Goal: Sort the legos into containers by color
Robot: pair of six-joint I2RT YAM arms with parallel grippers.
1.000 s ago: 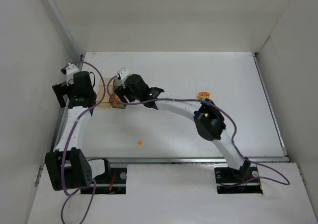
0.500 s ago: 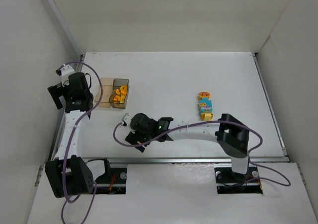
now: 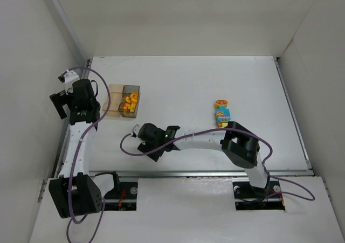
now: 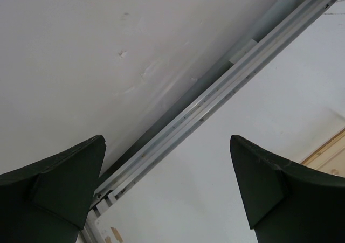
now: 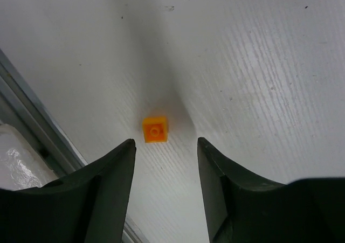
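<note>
A tiny orange lego (image 5: 155,129) lies on the white table just ahead of my right gripper (image 5: 165,141), which is open and empty with a finger on each side of it. In the top view the right gripper (image 3: 151,146) is low near the table's front edge and hides that piece. The two joined containers sit at the back left: the tan-clear one (image 3: 114,99) and the smoky grey one (image 3: 130,102), which holds several orange pieces. My left gripper (image 3: 63,98) is open and empty left of them, against the left wall. Its wrist view (image 4: 167,140) shows the table edge and a corner of the tan container.
A stack of orange-red, cyan and yellow bricks (image 3: 221,114) stands on the table's right half. A metal rail (image 4: 215,100) runs along the left table edge under the wall. A corner of the tan container (image 4: 330,154) shows at the right of the left wrist view.
My right gripper has swung from over the containers down to the front of the table and now sits over the loose orange lego. My left gripper has drawn slightly left, away from the containers.
</note>
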